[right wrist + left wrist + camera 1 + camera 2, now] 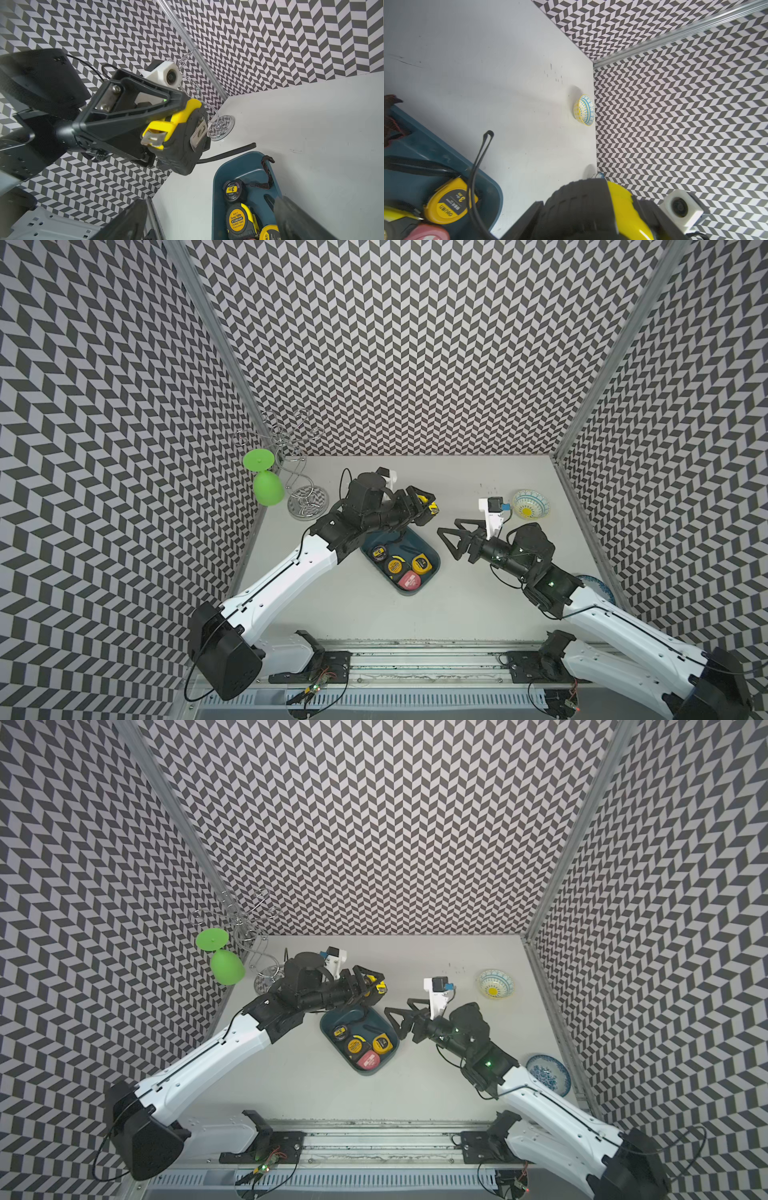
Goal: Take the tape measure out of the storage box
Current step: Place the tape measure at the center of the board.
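Four tapes [420, 564] sit in the storage box [437, 560] mid-frame, left gripper [430, 506] clamped on a black-and-yellow tape measure [182, 149] just above its upper rim, right gripper [451, 537] gaping empty, so I'd swing clear, mind the dangling strap [481, 158], and land it on bare table [478, 593].

The tape measure [182, 149] has a matt black, ribbed rubbery casing, glossy yellow plastic, and a bright metal clip and hook. The left gripper [170, 132] is dull black plastic with a bare metal plate screwed inside. The storage box [245, 166] is smooth teal plastic, faintly shiny. The table [311, 124] is matt white and scuffed. Far left, the wire rack [221, 126] gleams like chrome. The far-right bowl [538, 506] looks glazed.
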Controlling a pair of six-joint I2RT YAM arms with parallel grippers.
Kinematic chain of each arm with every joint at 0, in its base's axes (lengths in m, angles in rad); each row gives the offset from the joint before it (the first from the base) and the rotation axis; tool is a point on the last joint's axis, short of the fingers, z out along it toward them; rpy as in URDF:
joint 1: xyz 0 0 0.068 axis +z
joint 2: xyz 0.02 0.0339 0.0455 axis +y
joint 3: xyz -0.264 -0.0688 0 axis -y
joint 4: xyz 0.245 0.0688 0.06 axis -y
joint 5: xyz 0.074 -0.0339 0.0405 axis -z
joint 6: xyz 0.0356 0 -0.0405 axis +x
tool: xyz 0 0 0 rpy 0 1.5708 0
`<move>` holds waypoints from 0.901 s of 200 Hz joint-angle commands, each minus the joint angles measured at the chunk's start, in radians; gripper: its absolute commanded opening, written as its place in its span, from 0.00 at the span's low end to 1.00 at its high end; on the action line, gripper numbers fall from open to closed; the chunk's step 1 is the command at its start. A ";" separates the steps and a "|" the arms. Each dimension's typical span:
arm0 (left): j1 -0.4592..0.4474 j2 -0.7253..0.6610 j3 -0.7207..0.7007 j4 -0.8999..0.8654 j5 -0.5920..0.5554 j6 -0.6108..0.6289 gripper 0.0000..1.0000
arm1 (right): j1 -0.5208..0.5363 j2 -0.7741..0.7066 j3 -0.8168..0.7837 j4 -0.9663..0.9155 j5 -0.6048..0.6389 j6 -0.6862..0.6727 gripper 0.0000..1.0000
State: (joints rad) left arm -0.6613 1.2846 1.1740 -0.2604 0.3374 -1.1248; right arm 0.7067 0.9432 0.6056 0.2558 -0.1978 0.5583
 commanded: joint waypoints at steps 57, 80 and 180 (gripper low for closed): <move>-0.067 0.024 -0.013 0.150 -0.052 -0.081 0.00 | 0.119 0.103 0.084 0.143 0.199 -0.046 0.93; -0.075 0.031 -0.019 0.158 -0.061 -0.082 0.00 | 0.132 0.110 0.088 0.160 0.244 -0.045 0.87; -0.079 0.049 -0.039 0.221 -0.048 -0.091 0.06 | 0.135 0.135 0.083 0.168 0.272 -0.026 0.04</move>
State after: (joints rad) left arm -0.7326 1.3373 1.1275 -0.1581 0.2512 -1.2297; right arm 0.8379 1.0767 0.6724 0.3664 0.0624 0.4831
